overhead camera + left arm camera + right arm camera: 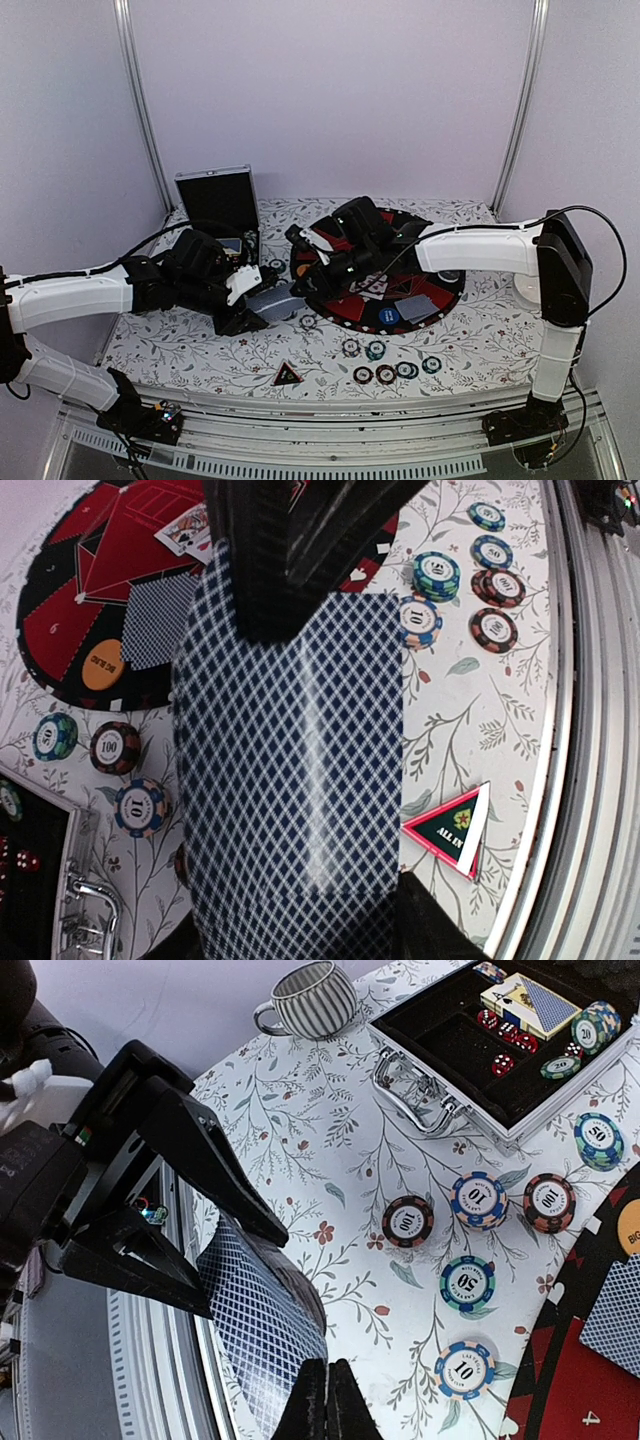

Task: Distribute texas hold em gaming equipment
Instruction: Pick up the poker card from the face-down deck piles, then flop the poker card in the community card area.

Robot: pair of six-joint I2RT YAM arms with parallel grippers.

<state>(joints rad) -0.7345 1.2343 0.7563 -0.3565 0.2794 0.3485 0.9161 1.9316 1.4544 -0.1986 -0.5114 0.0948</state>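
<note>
Blue-checked backs mark the deck [280,302] in the overhead view: your left claw [250,303], jaws partway apart, grips it by its sides above the floral surface [200,350], just beside the round mat [440,290], its long axis pointing toward the right claw [302,282]. From your left wrist, the deck [290,780] lies back-up, running lengthwise away from the claw, its far end under the other claw's black fingers [270,570]. From your right wrist, that claw [325,1390] is pinched shut against the deck [265,1330]; you cannot tell whether a card is caught.
</note>
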